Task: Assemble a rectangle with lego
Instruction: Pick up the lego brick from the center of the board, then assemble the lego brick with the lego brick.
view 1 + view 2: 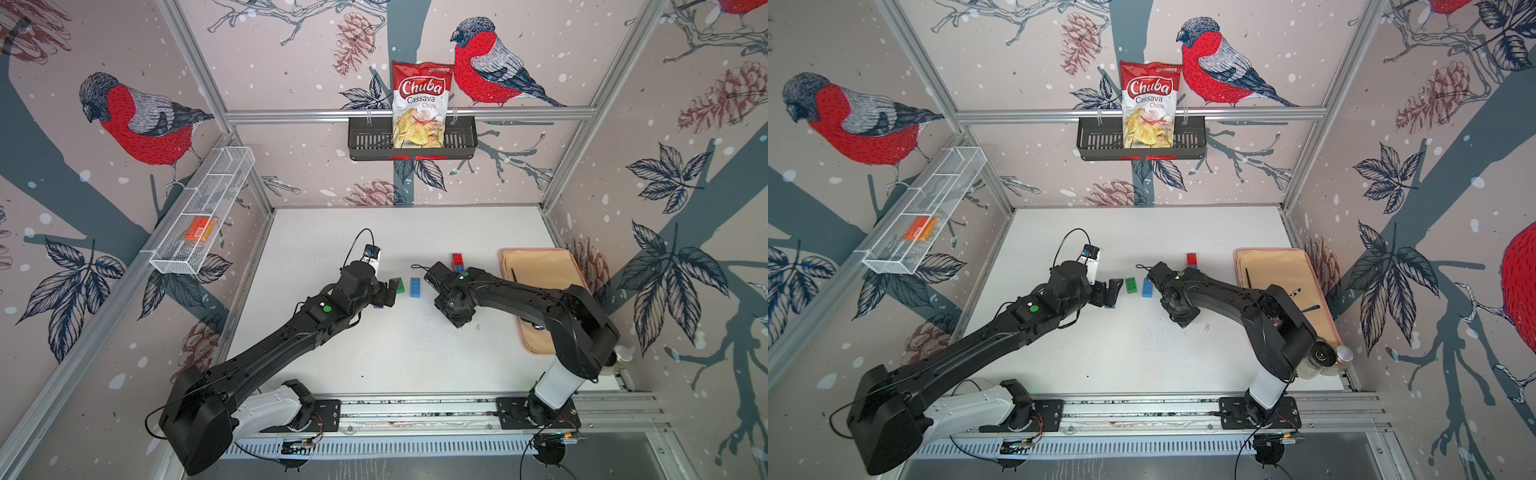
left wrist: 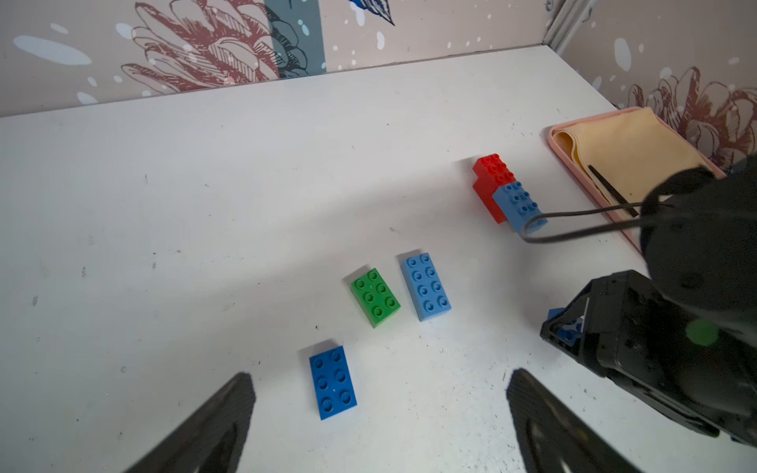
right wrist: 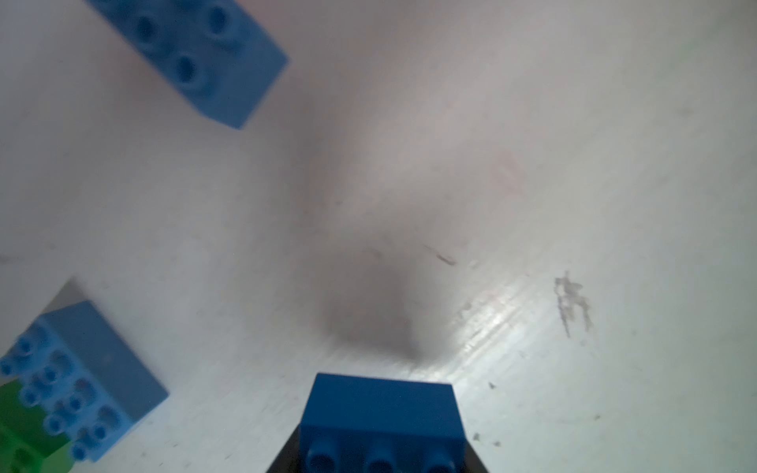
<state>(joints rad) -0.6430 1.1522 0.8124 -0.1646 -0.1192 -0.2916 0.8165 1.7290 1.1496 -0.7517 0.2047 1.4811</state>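
Near the middle of the white worktop (image 1: 374, 232) a green brick (image 2: 375, 297) and a longer light blue brick (image 2: 426, 286) lie flat, studs up. They are side by side with a narrow gap between them, and both top views show the pair (image 1: 400, 286) (image 1: 1147, 287). A loose dark blue brick (image 2: 332, 383) lies flat just beside the green one, on the side toward the front edge. The left gripper (image 2: 381, 379) hangs above this brick with its jaws spread wide, touching nothing. In a top view the brick is mostly hidden under that gripper (image 1: 1111, 293). The right gripper (image 2: 563, 327) is low over the worktop on the other side of the light blue brick. Its jaws are pressed against the sides of a second dark blue brick (image 3: 381, 409), which it pinches with the studs facing the wrist camera. Toward the back right of the pair stands a small red stack (image 2: 489, 180) with a mid-blue brick (image 2: 518, 204) fixed against it, well apart from the loose bricks. A pink tray (image 2: 554, 141) with a folded yellow cloth (image 2: 626, 147) lies along the right edge of the worktop, near the stack. On the back wall a black basket (image 1: 365, 141) holds a bag of chips (image 1: 419, 104). On the left wall a white wire basket (image 1: 174, 257) holds an orange box (image 1: 198, 228).
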